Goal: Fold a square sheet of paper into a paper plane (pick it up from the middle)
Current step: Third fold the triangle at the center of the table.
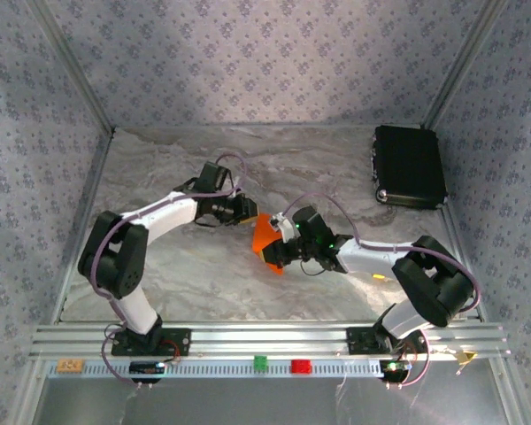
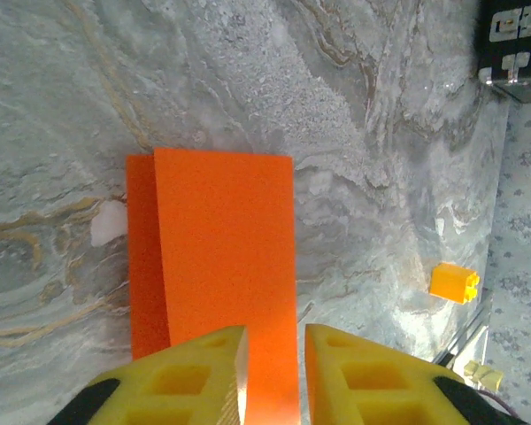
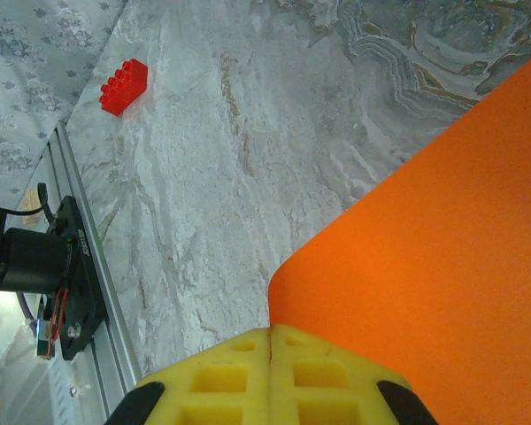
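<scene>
No lettering can be read anywhere. The flat black rectangular box [image 1: 410,166] at the far right of the marbled grey desk [image 1: 186,274] has bright metal clasps, seen from the left wrist [image 2: 513,40]. They are cut off by the frame edge, and any marking on them is too small to make out.

The bright orange sheet of paper [image 1: 267,237] is plain and unmarked. It sits near the middle of the desk, between the two arms. From the left wrist it [image 2: 226,248] shows as a tall rectangle in two overlapping layers. A narrow darker strip sticks out along one long side, and the far edge is straight. From the right wrist it [image 3: 442,266] is a broad smooth orange surface whose edge curves down to the finger tips.

The yellow right fingers [image 3: 270,354] are pressed together with no gap, and the sheet's edge runs into their seam, so they grip it. In the top view they [image 1: 279,251] sit at the sheet's near side. The yellow left fingers [image 2: 230,363] stand narrowly apart with orange paper showing in the gap. The pictures do not show whether they touch it. From above they [image 1: 242,209] are just beside the sheet's far edge.

The arms hide much of the sheet from above, and whether it touches the desk cannot be told.

A small yellow-orange studded block [image 2: 454,283] lies well apart from the sheet, and a small red studded block [image 3: 124,86] lies near the rail.
</scene>
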### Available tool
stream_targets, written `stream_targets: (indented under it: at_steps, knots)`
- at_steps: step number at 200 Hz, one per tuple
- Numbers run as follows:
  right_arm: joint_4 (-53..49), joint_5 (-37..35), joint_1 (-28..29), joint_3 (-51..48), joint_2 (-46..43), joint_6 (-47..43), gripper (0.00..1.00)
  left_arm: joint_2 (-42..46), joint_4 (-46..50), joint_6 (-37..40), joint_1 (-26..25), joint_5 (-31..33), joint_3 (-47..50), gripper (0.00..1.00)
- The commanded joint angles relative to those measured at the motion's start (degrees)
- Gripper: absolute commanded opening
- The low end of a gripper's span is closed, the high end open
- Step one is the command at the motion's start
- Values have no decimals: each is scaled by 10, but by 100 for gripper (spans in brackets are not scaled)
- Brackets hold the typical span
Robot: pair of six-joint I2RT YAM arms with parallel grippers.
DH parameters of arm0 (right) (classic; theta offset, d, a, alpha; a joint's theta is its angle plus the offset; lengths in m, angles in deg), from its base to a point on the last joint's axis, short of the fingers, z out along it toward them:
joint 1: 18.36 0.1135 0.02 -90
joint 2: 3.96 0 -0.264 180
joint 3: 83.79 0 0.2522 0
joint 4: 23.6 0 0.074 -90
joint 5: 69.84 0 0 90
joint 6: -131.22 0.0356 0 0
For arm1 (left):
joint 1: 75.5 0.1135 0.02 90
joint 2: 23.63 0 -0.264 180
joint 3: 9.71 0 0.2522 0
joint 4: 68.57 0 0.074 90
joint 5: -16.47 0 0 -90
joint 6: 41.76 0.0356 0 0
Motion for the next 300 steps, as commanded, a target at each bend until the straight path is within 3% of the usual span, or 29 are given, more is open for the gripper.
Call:
stream_targets:
  at_steps: [1,64,123,300]
  knots:
    - [7,4,2,-9,9,-2,0,-37,9,24,-5,-35,-40,20]
    - [25,-5,2,-23,25,5,0,-155,39,60,-25,-66,-123,15]
    - [20,-12,2,-24,29,4,0,-220,52,83,-28,-51,-122,11]
    - [-100,-176,-24,16,31,-14,0,-215,43,82,-28,-30,-87,8]
